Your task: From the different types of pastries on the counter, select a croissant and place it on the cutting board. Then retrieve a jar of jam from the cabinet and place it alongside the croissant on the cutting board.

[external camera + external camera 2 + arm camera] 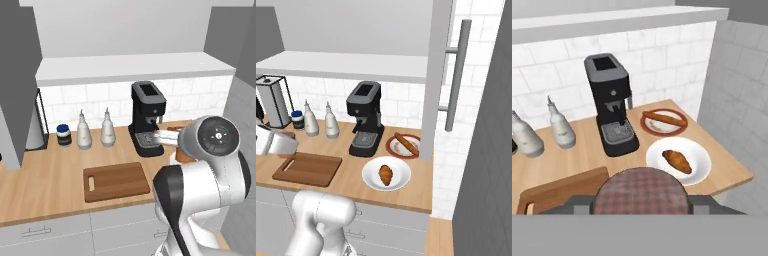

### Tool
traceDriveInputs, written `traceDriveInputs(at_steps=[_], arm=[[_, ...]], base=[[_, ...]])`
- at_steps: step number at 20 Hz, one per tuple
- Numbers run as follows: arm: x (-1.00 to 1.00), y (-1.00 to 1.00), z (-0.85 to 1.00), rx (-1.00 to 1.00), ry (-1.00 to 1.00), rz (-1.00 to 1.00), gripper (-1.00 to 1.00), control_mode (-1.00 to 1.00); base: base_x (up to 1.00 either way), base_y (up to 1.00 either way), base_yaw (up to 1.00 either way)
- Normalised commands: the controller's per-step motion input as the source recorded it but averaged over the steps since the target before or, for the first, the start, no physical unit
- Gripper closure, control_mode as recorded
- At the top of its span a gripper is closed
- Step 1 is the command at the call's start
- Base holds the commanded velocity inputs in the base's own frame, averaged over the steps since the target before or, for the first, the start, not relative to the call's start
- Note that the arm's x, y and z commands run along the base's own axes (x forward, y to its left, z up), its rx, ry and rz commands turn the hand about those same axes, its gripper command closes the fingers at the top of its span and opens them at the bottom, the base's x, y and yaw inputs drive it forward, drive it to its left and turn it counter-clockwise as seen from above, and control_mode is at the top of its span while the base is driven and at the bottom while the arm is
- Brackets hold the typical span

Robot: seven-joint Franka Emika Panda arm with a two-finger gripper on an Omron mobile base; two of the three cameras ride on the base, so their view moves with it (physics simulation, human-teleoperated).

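In the hand view a round checked reddish-brown lid, the jar of jam (pixel 641 187), sits between my dark fingers (pixel 576 204). My gripper (pixel 641 206) is shut on it, held above the counter (pixel 587 155). From the right base my gripper (pixel 287 141) hangs just left of the dark-brown cutting board (pixel 308 169) (pixel 116 181) (pixel 562 192), which is bare. The croissant (pixel 385 175) (pixel 677 161) lies on a white plate (pixel 401 172) (pixel 699 155) at the counter's right end. Behind it, the long stick pastry (pixel 406 143) (pixel 664 119) rests on a red-rimmed plate.
A black coffee machine (pixel 147 117) (pixel 365 117) (pixel 609 102) stands behind the board. Two white bottles (pixel 95 130) (pixel 320 120) and a dark blue-lidded jar (pixel 63 135) line the back wall. An open cabinet door with a long handle (pixel 453 75) stands at the right.
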Motion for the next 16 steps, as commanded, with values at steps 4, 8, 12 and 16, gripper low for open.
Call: traceDriveInputs(at_steps=[4,8,12,16], arm=[[0.06,0.42,-1.00,-0.02,-0.09,0.00,1.00,-1.00],[0.10,0.14,-1.00,-0.05,-0.15,0.01,1.00,-1.00],[0.08,-0.01,-1.00,-0.06,-0.23,0.05,1.00,-1.00],[0.04,-0.10,-1.00,-0.08,-0.30,0.05,1.00,-1.00]], base=[[0.00,0.00,0.00],[0.00,0.00,0.00],[0.00,0.00,0.00],[0.00,0.00,0.00]])
